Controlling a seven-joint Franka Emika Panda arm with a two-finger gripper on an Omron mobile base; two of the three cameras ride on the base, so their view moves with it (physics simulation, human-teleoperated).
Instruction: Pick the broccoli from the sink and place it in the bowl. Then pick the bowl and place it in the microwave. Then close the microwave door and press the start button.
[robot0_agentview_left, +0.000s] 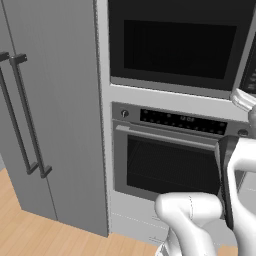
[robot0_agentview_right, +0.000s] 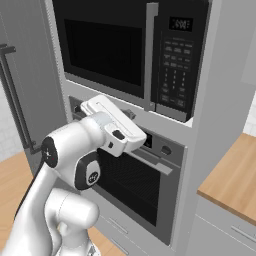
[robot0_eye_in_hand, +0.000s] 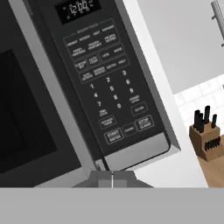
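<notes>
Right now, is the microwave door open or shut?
Shut: the microwave door lies flush in the microwave front, its dark window beside the keypad.

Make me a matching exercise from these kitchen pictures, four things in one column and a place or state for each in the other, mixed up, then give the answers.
Things:
1. microwave door
2. oven
3. knife block
4. keypad

Places or states:
A. on the wooden counter, off to the right
B. shut, dark window facing out
C. right of the door's window, clock display at its top
D. directly below the microwave, long handle across its front

Pairs: 1-B, 2-D, 3-A, 4-C
</notes>
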